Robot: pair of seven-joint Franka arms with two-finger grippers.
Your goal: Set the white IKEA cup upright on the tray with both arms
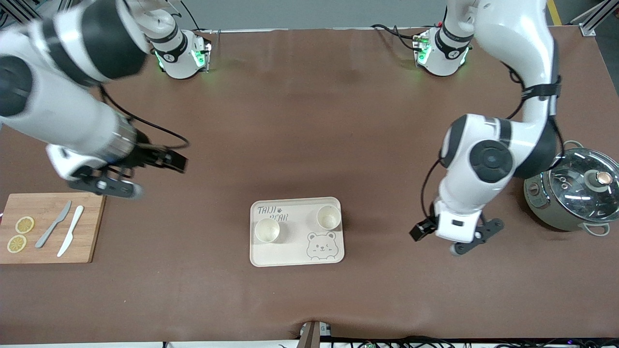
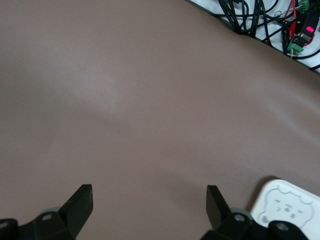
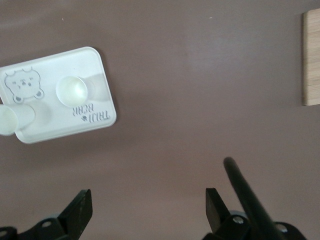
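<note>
The cream tray (image 1: 295,247) with the bear face lies mid-table near the front camera. Two white cups stand upright on it: one (image 1: 267,230) toward the right arm's end, the other (image 1: 329,217) toward the left arm's end. My left gripper (image 1: 476,238) is open and empty over bare table beside the tray, toward the left arm's end; its wrist view (image 2: 149,205) shows a tray corner (image 2: 287,206). My right gripper (image 1: 106,187) is open and empty over the table by the cutting board; its wrist view (image 3: 149,207) shows the tray (image 3: 60,65) and both cups (image 3: 72,91) (image 3: 10,120).
A wooden cutting board (image 1: 48,208) with two knives (image 1: 62,230) and two lemon slices (image 1: 20,234) lies at the right arm's end; its edge shows in the right wrist view (image 3: 311,57). A lidded pot (image 1: 575,193) stands at the left arm's end. Cables (image 2: 260,20) run along the table's front edge.
</note>
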